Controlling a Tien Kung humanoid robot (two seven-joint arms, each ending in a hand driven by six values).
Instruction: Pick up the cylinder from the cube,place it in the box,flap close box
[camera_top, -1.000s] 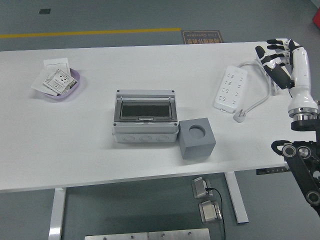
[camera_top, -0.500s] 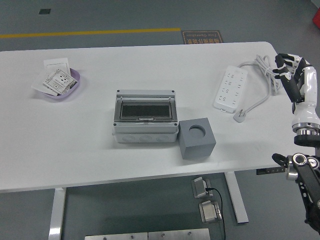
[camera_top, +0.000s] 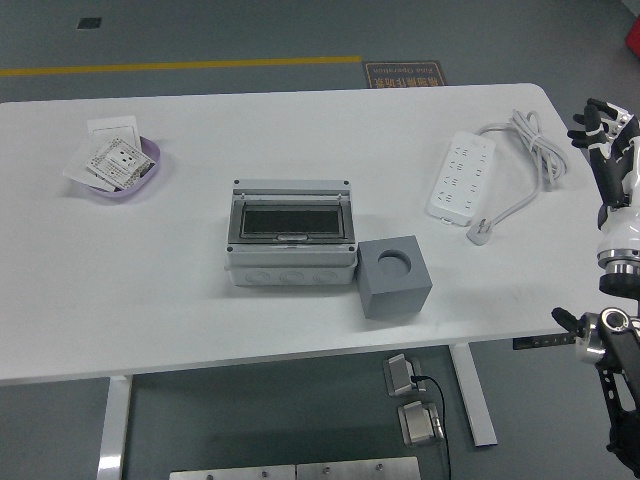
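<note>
1. While the right hand (camera_top: 608, 140) is hovering at the far right edge of the view, well above the surface (camera_top: 150, 300), its fingers are spreading loosely and holding nothing.
2. The cube (camera_top: 395, 277) is sitting well apart from that hand, down and to its left, touching the front right corner of the box (camera_top: 290, 233).
3. The round socket in the cube's top is showing empty; no cylinder is appearing anywhere in view, so I cannot tell where it is lying or which way its long axis is pointing.
4. The box's dark flap appears to be lying shut, its long side running left to right.
5. The right hand is the only one showing, so it is the nearer; the power strip (camera_top: 463, 176) is lying between it and the cube.
</note>
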